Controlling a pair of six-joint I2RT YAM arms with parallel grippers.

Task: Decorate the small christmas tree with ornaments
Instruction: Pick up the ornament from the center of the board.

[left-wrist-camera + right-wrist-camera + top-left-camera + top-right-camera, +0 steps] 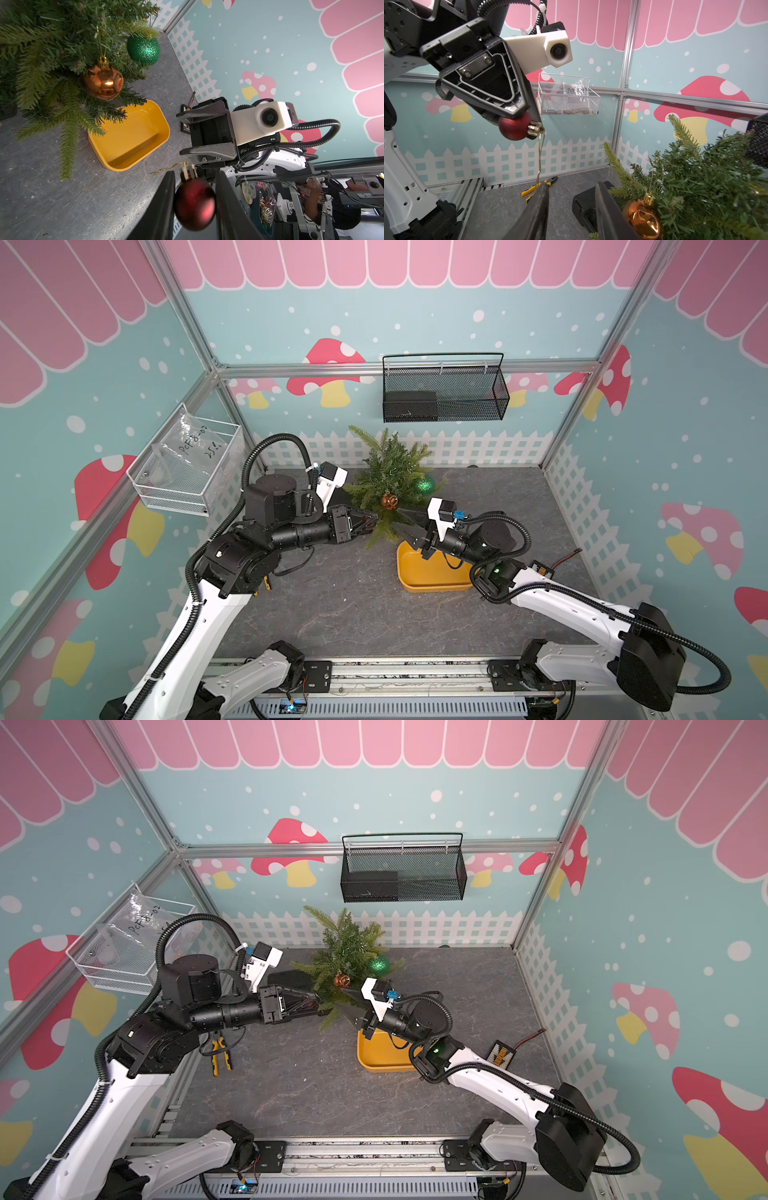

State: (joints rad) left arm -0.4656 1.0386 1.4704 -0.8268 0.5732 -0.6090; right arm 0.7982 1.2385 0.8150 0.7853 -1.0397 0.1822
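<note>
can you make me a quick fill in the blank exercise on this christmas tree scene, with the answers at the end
1. The bauble clamped in the left gripper is ___ in colour.
2. The small christmas tree carries ___ ornaments: a glittery green ball and a copper ball.
3. The jaws of the right gripper stand ___, with nothing between them.
4. The yellow tub beside the tree is ___.

Missing words: red; two; open; empty

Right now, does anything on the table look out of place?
Yes: yellow pliers lie by the left arm, and a small wired board lies by the right arm. Both are tools, not decorations.
</note>
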